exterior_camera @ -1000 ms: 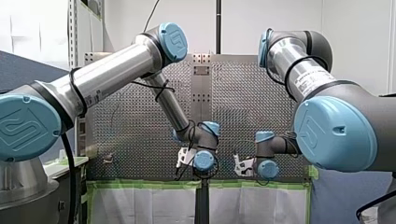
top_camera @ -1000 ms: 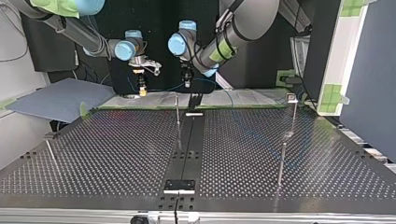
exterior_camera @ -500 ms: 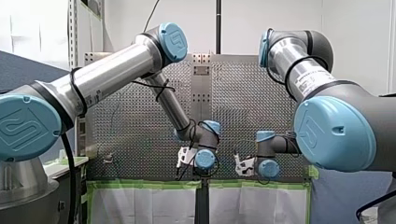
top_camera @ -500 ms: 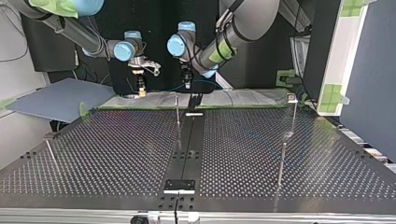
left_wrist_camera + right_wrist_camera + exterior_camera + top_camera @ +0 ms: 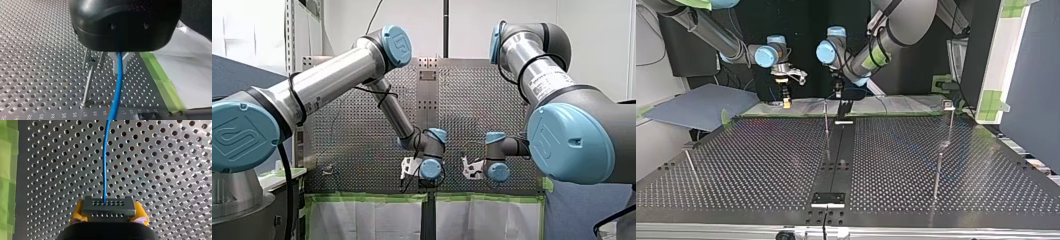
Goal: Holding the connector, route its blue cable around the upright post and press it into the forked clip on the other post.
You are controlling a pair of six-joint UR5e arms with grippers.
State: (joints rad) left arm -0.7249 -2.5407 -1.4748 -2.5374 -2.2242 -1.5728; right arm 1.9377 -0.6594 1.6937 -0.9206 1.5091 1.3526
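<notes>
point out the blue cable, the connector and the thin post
blue cable [image 5: 104,157], right wrist view, its straight run ahead of the connector
connector [image 5: 107,207], right wrist view, its dark perforated face
post [image 5: 88,85], left wrist view, mid-shaft

**Slim pickings for readable text on this rig**

The only digits I can read are in my left wrist view. A row of small numbers [image 5: 47,115] runs along the perforated table [image 5: 30,62] edge, up through the twenties. In the front view, the blue end cap [image 5: 242,137] on my left arm and the blue cap [image 5: 569,142] on my right arm each carry an embossed logo. The white label [image 5: 546,84] on my right arm's tube is too small to read.
</notes>
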